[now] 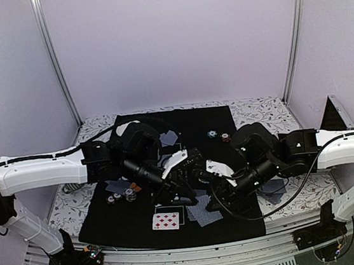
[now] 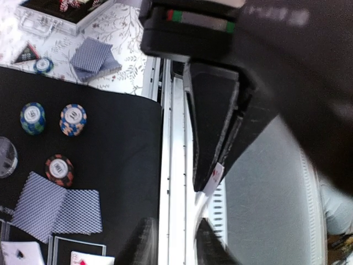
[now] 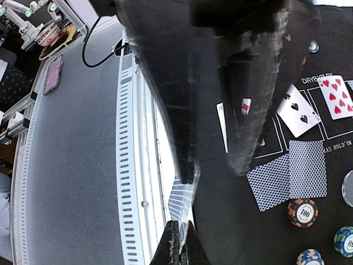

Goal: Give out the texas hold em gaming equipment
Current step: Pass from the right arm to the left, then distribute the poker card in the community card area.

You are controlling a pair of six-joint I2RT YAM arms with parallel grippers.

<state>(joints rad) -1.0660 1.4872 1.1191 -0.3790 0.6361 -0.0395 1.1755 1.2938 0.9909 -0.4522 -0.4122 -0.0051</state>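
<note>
We see the right tool [image 3: 179, 229] pinching 1 card [image 2: 217, 175], edge-on, straight ahead of the spread left tool [image 2: 174, 226] (contact unclear).

Black mat [image 1: 114, 224] lies on floral tablecloth [image 1: 257, 107].

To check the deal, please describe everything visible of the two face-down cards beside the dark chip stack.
The two face-down cards lie flat on the black mat. Their backs show a blue-and-white crosshatch; they look like thin card. Their edges overlap, one tilted against the other. The dark chip stack stands close beside them; nothing rests on them.
</note>
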